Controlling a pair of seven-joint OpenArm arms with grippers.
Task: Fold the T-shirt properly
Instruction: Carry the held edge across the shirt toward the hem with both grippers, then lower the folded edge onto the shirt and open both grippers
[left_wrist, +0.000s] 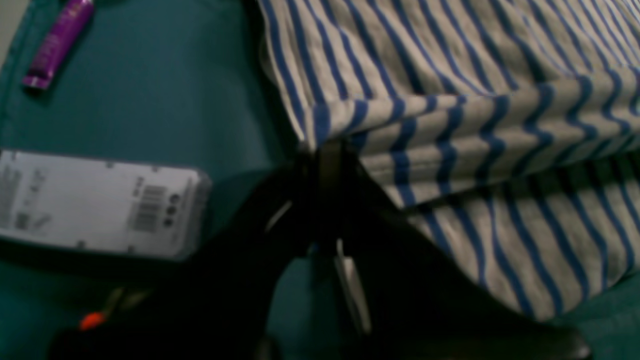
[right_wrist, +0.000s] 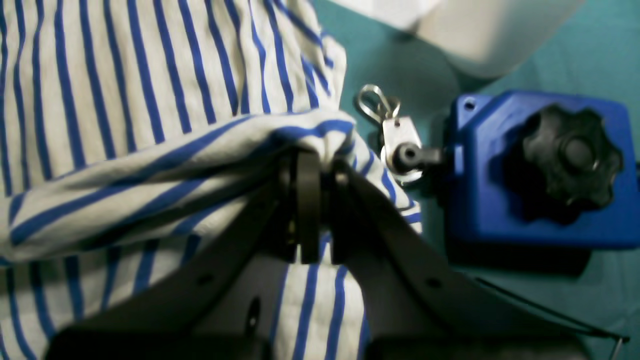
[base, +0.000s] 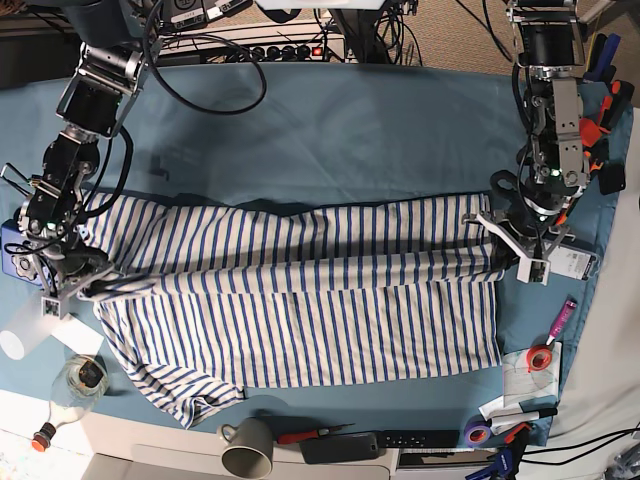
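We see both arms low at opposite ends, left gripper (left_wrist: 327, 150) and right gripper (right_wrist: 315, 165) each pinching the striped, lengthwise-folded T-shirt (base: 300, 290).

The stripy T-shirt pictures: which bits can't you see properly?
- T-shirt neck trim: not visible in the base view; cloth is folded over.
- White box label, left wrist view: print too blurred to read.
- Left hand fingertips: dark, blurred and buried in the cloth.
- Right hand fingertips: wrapped in a fold of cloth.
- White object, right wrist view: cut off by the top edge.
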